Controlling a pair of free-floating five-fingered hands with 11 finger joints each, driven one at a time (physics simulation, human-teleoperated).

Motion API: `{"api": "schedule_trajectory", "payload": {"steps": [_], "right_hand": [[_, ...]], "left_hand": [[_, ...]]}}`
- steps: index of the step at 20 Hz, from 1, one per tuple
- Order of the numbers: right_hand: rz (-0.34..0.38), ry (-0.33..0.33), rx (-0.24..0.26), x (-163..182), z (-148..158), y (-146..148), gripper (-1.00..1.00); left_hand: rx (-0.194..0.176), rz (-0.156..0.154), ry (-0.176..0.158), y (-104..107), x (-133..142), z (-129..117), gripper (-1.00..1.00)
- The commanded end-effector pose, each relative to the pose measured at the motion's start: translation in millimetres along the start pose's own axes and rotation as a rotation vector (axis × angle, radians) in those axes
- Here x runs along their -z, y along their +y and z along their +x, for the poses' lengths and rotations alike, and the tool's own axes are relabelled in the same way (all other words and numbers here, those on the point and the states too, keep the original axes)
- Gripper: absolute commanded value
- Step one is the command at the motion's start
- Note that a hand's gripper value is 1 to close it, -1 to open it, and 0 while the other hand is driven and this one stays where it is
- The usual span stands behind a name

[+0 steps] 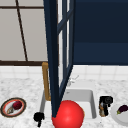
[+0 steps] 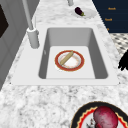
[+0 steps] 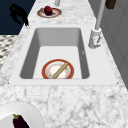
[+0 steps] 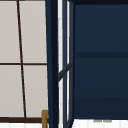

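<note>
Cabinet door [image 1: 58, 50] hangs open between your hands, so guide it by its edge while the left hand [image 1: 38, 117] and right hand [image 1: 105, 103], both curled on nothing, stay clear.

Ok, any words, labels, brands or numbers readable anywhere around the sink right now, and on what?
None can be read.
Small orange marks on the dark cabinet front in the left side view: too blurred to tell whether they are text.
The plates, faucet and counter carry no lettering.
</note>
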Motion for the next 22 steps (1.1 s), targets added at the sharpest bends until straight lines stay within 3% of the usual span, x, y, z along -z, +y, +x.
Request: {"api": "schedule_trajectory", "payload": {"steps": [1, 6, 9, 13, 18, 22], "right_hand": [[-0.033, 0.001, 0.019, -14.4, 29.0, -13.9, 1.0], [-0.089, 0.006, 0.028, -33.7, 62.6, -24.7, 1.0], [-0.113, 0.009, 0.07, -64.5, 68.8, -28.1, 1.0], [-0.157, 0.044, 0.103, -80.9, 79.4, -45.5, 1.0], [-0.153, 0.065, 0.102, -95.1, 87.8, -64.9, 1.0], [-0.109, 0.06, 0.09, -110.9, 87.1, -89.5, 1.0]], "left_hand": [[0.0, 0.0, 0.0, 0.0, 0.0, 0.0, 0.0], [0.0, 0.0, 0.0, 0.0, 0.0, 0.0, 0.0], [0.0, 0.0, 0.0, 0.0, 0.0, 0.0, 0.0], [0.0, 0.0, 0.0, 0.0, 0.0, 0.0, 0.0], [0.0, 0.0, 0.0, 0.0, 0.0, 0.0, 0.0], [0.0, 0.0, 0.0, 0.0, 0.0, 0.0, 0.0]]}}
